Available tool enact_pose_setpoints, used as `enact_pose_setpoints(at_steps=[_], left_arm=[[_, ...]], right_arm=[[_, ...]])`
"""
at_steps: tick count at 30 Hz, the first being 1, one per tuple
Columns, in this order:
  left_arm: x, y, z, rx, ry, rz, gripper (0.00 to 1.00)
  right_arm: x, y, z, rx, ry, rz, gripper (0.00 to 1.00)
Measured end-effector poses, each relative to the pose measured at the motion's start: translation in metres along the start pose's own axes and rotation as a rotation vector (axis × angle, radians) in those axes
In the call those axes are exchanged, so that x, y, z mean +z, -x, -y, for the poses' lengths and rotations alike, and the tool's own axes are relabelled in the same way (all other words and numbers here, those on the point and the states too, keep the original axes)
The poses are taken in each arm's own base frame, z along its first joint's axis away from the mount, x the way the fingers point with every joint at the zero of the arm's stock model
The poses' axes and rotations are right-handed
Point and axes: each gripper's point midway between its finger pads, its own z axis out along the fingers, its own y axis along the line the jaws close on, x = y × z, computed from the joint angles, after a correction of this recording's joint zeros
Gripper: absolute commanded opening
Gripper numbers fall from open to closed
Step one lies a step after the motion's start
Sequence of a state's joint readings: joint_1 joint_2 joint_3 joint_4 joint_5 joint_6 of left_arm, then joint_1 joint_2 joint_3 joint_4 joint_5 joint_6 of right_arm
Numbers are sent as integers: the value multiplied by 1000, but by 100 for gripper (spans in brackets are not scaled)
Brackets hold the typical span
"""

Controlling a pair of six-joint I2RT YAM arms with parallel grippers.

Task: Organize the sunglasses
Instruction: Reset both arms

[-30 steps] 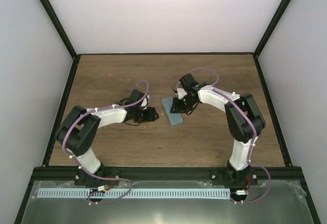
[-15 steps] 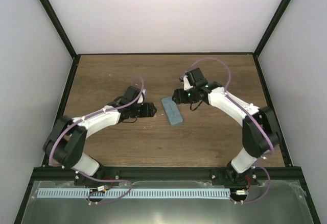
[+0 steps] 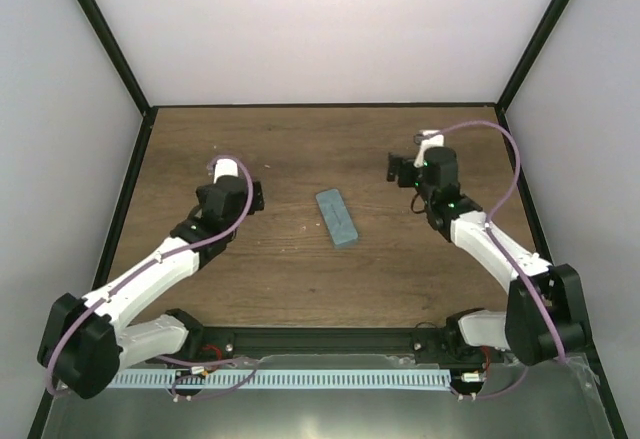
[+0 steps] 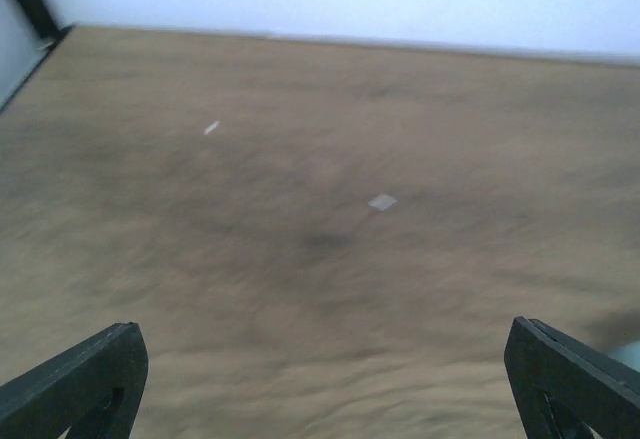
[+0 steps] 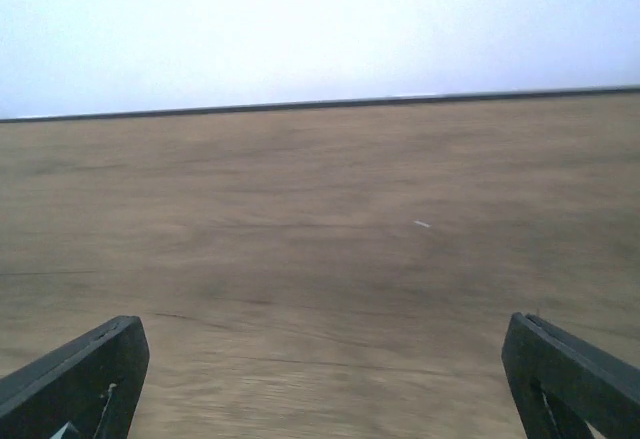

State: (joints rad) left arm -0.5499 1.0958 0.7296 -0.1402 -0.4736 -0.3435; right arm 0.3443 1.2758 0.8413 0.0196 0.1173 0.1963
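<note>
1. Top external view: a grey-blue case (image 3: 336,217) lies shut near the middle of the wooden table (image 3: 300,149). It is slanted, with its far end turned a little to the left.
2. The sunglasses show in no view. With the case's lid down, I cannot tell whether they are inside it.
3. The left gripper (image 4: 322,329) is to the left of the case and well apart from it, touching nothing.
4. In the left wrist view its fingers (image 4: 90,379) stand at the two bottom corners, spread wide, with only bare, blurred wood between them. They hold nothing.
5. A small pale fleck (image 4: 381,201) lies on the wood beyond those fingers. A sliver of light blue shows at the right edge of that view, too little to name.
6. The right gripper (image 5: 325,319) is to the right of the case and somewhat farther back, also well apart from it.
7. In the right wrist view its fingers (image 5: 560,369) are likewise spread to the bottom corners and empty. Blurred wood runs from them to the white back wall (image 5: 320,29).
8. Nothing rests on or against the case.
</note>
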Motion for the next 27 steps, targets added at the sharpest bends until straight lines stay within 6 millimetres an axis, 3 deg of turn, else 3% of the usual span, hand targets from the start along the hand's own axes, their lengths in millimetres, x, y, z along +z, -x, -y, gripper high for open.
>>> enact_pose_setpoints(at_steps=[2, 5, 8, 10, 15, 18, 21, 25, 27], left_arm=[[8, -24, -22, 66, 103, -37, 100], [0, -53, -59, 81, 190, -14, 100], [-9, -60, -94, 20, 254, 74, 100], [-10, -59, -118, -23, 313, 113, 100], [-4, -37, -152, -109, 392, 210, 100], [12, -37, -168, -114, 420, 205, 100], [26, -40, -175, -102, 411, 193, 100], [43, -39, -180, -79, 370, 203, 100], [54, -43, -181, -52, 353, 189, 100]], right_arm=[[6, -12, 35, 6, -79, 47, 100], [7, -51, 83, 10, -198, 68, 100], [1, -86, 112, 19, -252, 57, 100], [-2, -98, 124, 19, -258, 66, 100], [-3, -100, 131, 25, -230, 141, 100], [6, -95, 128, 13, -201, 171, 100], [12, -95, 126, 6, -182, 182, 100], [2, -87, 119, -16, -149, 262, 100], [-4, -92, 107, -56, -86, 274, 100]])
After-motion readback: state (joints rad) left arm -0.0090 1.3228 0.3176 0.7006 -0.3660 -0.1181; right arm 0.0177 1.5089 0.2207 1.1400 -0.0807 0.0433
